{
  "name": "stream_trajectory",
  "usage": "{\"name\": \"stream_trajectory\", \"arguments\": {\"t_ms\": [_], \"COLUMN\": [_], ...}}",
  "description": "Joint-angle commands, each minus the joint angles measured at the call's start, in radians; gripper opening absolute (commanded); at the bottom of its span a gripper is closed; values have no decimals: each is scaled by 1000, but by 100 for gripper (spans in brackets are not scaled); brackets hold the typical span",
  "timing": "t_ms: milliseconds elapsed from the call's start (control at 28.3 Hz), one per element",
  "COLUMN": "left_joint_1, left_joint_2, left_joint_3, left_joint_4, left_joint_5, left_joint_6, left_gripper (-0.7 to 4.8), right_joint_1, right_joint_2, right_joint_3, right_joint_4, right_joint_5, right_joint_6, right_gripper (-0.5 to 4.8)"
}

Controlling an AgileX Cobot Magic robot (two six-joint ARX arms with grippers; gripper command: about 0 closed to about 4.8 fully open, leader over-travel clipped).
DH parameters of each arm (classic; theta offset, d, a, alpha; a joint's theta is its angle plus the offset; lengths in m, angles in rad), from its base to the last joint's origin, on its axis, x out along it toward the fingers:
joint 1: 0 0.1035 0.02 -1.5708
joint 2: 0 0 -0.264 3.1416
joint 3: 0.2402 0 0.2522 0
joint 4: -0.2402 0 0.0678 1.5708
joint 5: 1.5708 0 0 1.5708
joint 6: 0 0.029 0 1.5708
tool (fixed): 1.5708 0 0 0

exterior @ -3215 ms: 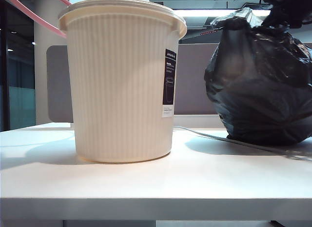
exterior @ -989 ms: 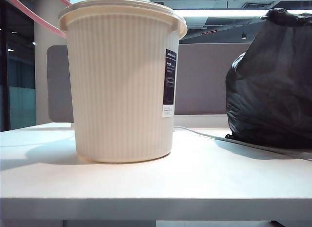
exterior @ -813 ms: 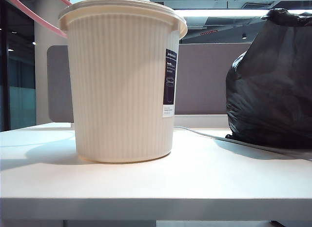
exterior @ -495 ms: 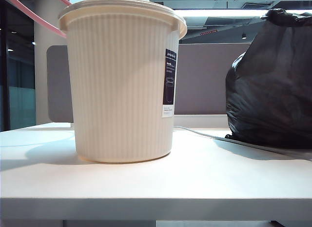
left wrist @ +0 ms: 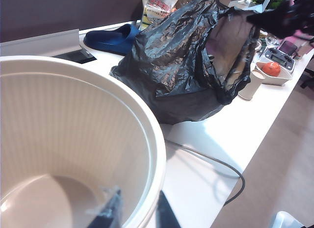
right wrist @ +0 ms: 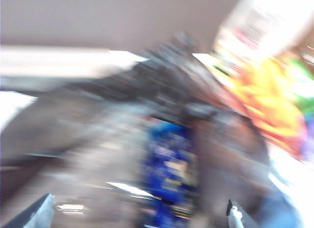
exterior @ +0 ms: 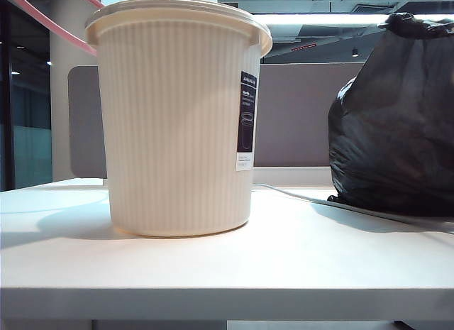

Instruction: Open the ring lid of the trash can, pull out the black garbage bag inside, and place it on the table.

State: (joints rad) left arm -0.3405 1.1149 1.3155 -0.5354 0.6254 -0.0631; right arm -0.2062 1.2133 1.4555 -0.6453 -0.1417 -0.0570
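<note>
Your bag [exterior: 397,124] sits on the table [exterior: 227,262], well right of the can [exterior: 177,117]. It's soft, crinkly and slippery; take it by the gathered top, not the bulging body. Your right gripper [right wrist: 137,215] hangs over it, jaws wide apart and empty. Your left gripper [left wrist: 132,215] hovers above the can's rim.

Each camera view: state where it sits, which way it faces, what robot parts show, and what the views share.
Exterior view: low at the table edge, facing the trash can side-on; no robot parts.
Left wrist view: above the can's rim, looking inside and across; the left gripper is above the rim.
Right wrist view: blurred, close over the black garbage bag; the right gripper fingertips stand wide.
All three share the bag.
</note>
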Motion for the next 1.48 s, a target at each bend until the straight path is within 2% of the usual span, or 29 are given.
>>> {"name": "stream_trajectory", "arguments": {"t_ms": [35,247,424,777,919,1095,1484], "left_joint_1": [-2,-2,-2,-16,-47,-83,-83], "left_joint_2": [-5,-6,-8,-79,-164,-262,-475], "left_joint_3": [2,2,2,-1,-1,-1,-40], "left_joint_4": [12,13,13,5,-10,-25,-137], "left_joint_5": [10,105,174,185,130,41,-64], "left_joint_6": [8,31,56,71,74,75,100], "left_gripper": [89,89,89,89,88,88,88], "right_joint_1": [5,56,110,126,126,127,127], "right_joint_2": [-52,-136,-205,-344,-431,-540,-703], "right_joint_3": [5,4,4,-26,-122,-264,-522], "right_joint_4": [13,-24,-49,-92,-91,-68,11], "right_joint_5": [-118,-224,-354,-372,-316,-317,-328], "right_joint_6": [62,83,83,72,73,82,114], "right_gripper": [463,454,449,449,449,449,449]}}
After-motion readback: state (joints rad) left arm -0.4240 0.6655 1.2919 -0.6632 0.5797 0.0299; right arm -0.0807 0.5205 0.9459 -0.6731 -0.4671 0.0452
